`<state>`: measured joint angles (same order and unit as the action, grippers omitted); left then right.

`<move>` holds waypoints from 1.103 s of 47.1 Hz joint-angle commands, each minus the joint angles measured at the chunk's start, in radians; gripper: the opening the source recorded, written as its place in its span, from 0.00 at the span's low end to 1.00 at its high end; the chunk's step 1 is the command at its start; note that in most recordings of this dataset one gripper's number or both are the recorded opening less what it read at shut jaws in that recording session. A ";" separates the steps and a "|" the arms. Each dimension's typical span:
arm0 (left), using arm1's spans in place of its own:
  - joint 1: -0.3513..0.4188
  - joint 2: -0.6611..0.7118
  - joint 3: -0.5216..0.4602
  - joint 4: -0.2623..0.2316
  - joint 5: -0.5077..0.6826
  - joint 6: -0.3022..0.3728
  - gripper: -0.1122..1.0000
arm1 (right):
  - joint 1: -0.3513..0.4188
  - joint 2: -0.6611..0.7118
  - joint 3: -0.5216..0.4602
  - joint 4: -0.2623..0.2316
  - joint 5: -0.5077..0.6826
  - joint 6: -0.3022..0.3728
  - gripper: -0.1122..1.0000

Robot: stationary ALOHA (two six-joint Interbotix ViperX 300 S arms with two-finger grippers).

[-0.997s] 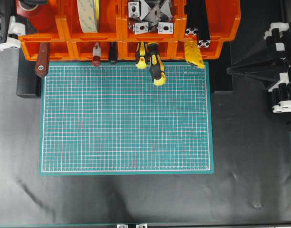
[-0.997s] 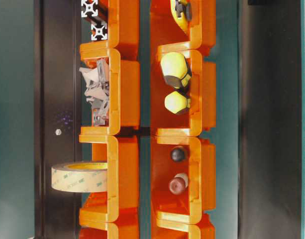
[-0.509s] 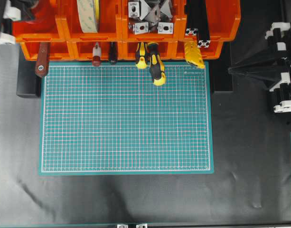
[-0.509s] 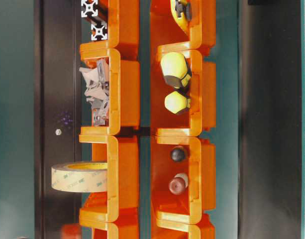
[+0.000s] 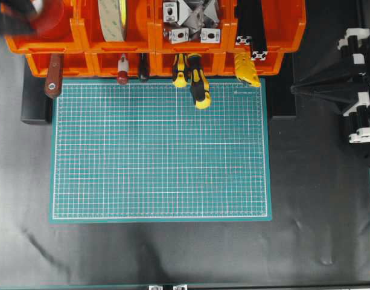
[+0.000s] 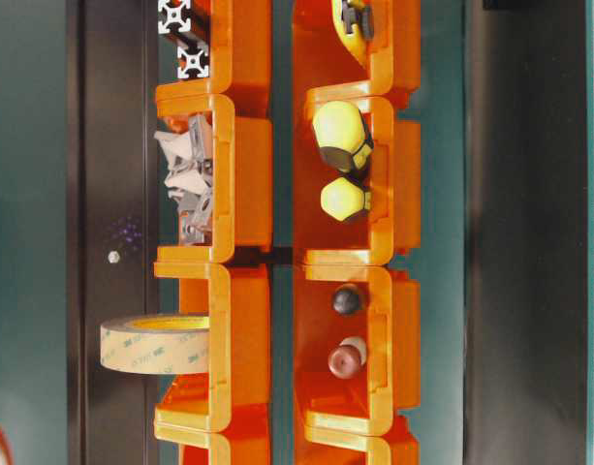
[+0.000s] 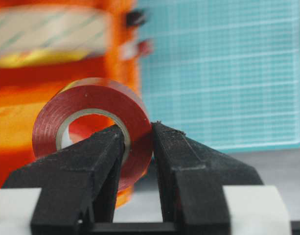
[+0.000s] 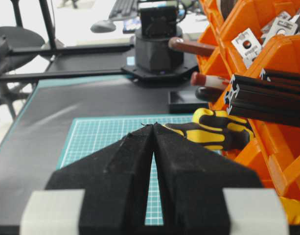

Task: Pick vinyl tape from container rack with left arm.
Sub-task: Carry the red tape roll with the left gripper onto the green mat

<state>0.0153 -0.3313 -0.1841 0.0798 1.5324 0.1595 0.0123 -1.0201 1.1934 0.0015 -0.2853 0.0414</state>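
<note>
At the rack's far-left end, above the container rack (image 5: pixel 160 36), the left arm (image 5: pixel 9 21) shows only as a motion-blurred shape. Step in hand, by my reading: lifting out after the grasp. Left gripper (image 7: pixel 139 134) is clamped across the wall of the vinyl tape (image 7: pixel 91 125), one finger through its core. Right gripper (image 8: pixel 153 129) is parked, jaws together and empty. Next move calls for a clean lift clear of the bin lip.
</note>
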 commanded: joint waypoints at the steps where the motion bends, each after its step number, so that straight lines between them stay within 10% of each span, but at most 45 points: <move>1: -0.084 0.003 -0.021 0.002 -0.066 -0.055 0.28 | 0.002 0.003 -0.032 0.003 0.000 -0.002 0.11; 12: -0.192 0.037 0.080 0.002 -0.259 -0.218 0.28 | 0.002 -0.009 -0.031 0.003 0.000 0.000 0.11; 32: -0.278 0.091 0.318 0.000 -0.632 -0.242 0.28 | 0.002 -0.067 -0.043 0.003 0.083 0.000 0.11; 52: -0.275 0.265 0.396 0.000 -0.750 -0.244 0.28 | 0.002 -0.071 -0.043 0.003 0.087 0.002 0.11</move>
<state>-0.2654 -0.0798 0.2194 0.0782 0.8038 -0.0798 0.0123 -1.0983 1.1842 0.0015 -0.1963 0.0414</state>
